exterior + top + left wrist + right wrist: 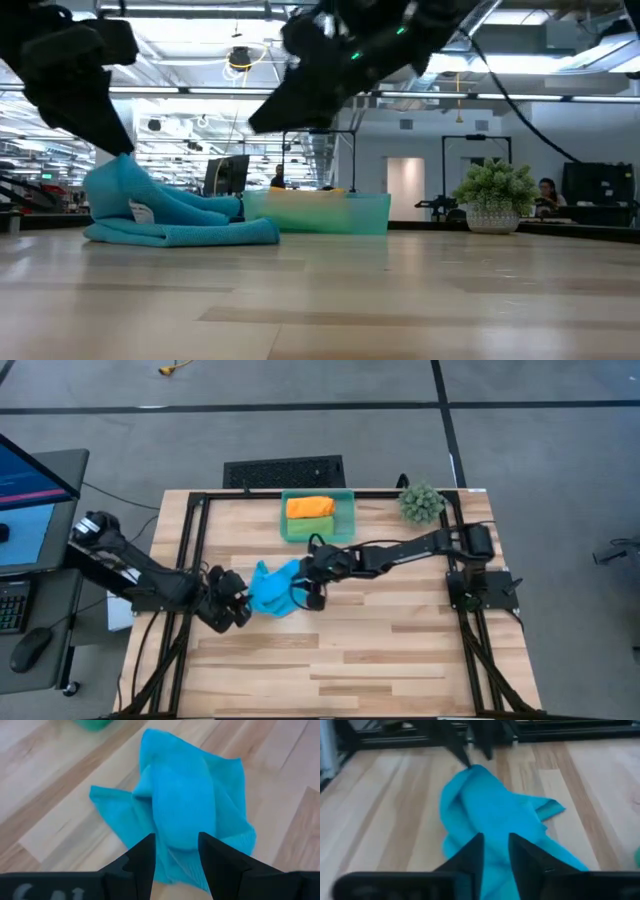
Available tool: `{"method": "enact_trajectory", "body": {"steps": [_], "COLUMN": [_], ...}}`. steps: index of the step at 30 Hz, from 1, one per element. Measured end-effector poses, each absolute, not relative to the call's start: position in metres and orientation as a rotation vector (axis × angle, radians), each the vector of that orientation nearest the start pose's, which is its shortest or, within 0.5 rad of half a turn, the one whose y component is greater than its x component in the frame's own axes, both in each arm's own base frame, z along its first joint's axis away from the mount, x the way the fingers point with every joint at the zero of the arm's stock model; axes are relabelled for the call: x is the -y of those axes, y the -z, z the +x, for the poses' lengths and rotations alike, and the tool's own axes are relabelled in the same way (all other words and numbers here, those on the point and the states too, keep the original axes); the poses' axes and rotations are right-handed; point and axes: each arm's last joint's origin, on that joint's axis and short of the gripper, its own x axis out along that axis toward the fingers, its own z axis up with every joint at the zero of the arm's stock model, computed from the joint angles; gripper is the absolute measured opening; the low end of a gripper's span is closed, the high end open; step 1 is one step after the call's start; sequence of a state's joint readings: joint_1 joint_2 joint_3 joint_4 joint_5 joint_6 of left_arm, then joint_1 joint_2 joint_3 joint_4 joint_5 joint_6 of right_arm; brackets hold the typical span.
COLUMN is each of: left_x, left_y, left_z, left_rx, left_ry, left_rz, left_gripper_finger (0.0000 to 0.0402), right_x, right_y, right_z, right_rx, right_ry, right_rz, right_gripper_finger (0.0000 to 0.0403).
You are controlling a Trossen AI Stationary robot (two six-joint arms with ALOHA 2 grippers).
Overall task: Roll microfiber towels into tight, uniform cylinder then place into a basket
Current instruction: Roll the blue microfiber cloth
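Observation:
A sky-blue towel (pixel 272 590) lies crumpled mid-table, one part drawn up into a peak (pixel 125 165). My left gripper (pixel 175 840) stands at its left side and is part open just above that raised part. My right gripper (pixel 495 842) hovers over the towel's right side (pixel 305 590), fingers apart; in the low view its tips (pixel 255 125) are above the cloth. The teal basket (pixel 345 520) stands at the far edge, with an orange towel (pixel 310 507) lying beside a green one (pixel 298 530). My left gripper is above a bulging, bunched fold of the blue towel (pixel 182 827), with nothing between its two fingers. It comes in slanting down from the table's left side. That fold is pulled up into a peak (pixel 122 160), while the rest of the towel (pixel 190 232) lies slack on the table.
A spiky green plant ball (pixel 421 503) sits at the far right corner. Black frame rails (pixel 200 540) run along the table's left, right and far edges. Bare wood (pixel 350 660) stretches from the towel to the near edge. A desk with a monitor (pixel 30 490) stands left of the table.

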State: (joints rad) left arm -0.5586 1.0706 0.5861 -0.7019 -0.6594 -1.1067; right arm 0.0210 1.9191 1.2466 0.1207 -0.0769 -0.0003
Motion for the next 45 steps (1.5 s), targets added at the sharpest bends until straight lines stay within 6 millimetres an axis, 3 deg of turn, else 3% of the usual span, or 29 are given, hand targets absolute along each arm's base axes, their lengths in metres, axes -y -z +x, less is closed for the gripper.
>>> {"method": "enact_trajectory", "body": {"steps": [5,13,20,35,45], "left_x": [0.083,0.087,0.087,0.087,0.087], "left_y": [-0.189,-0.186,-0.186,-0.187,-0.187], "left_z": [0.149,0.135,0.134,0.134,0.134], "left_rx": [-0.775,-0.798,-0.777,-0.773,-0.772], "left_ry": [-0.566,-0.625,-0.637,-0.638,-0.639], "left_rz": [-0.354,-0.396,-0.401,-0.407,-0.407], "left_gripper_finger": [0.0139,0.0139,0.0139,0.0139,0.0139], "right_x": [0.002,0.024,0.034,0.03,0.036], "right_y": [-0.183,-0.182,-0.182,-0.133,-0.137], "right_z": [0.445,0.457,0.457,0.476,0.478], "right_rx": [-0.563,-0.588,-0.588,-0.65,-0.642], "right_ry": [-0.062,-0.022,-0.001,-0.005,-0.033], "right_rz": [0.035,0.07,0.133,0.151,0.262], "right_gripper_finger": [0.0176,0.025,0.0255,0.0255,0.0255]}}
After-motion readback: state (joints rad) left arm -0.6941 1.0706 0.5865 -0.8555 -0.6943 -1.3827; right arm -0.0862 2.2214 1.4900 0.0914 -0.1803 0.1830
